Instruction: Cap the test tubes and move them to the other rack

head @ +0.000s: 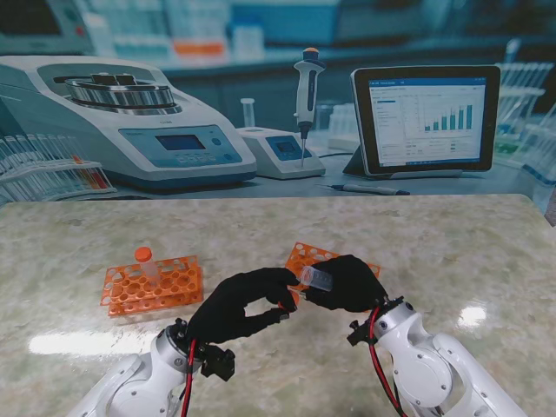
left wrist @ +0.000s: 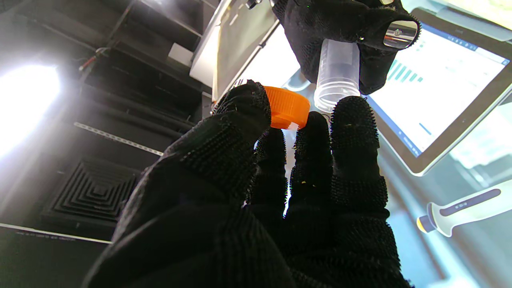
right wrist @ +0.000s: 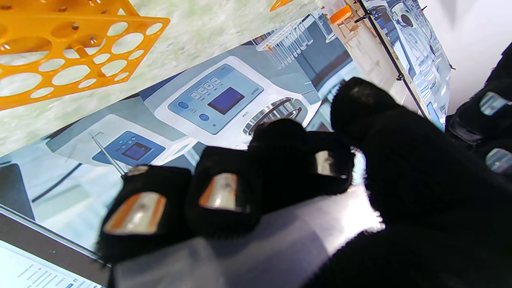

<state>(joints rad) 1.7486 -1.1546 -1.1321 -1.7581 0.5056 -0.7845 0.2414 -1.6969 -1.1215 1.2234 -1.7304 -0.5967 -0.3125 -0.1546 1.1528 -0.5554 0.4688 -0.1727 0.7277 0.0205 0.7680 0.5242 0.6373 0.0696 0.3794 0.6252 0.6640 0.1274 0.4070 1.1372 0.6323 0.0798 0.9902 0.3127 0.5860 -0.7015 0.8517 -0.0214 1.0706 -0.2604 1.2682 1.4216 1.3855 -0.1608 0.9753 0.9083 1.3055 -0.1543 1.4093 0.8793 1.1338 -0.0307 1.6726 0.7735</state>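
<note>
Low in the frame, an orange cap (left wrist: pixel 286 107) is pinched by the left hand (head: pixel 239 306) beside the open tube (left wrist: pixel 337 74) gripped by the right hand (head: pixel 347 283), so that threads can be mated.

Before me lies a pale green marbled counter (head: pixel 261 230) with glossy patches of glare from overhead light. Behind its far edge stands a printed laboratory backdrop: a white centrifuge (head: pixel 122 117) to the left, a small grey instrument (head: pixel 280 149) with a pipette (head: pixel 306 100), a tablet showing charts (head: pixel 426 117) to the right, and blurred shelves (head: pixel 217 30) beyond.
</note>
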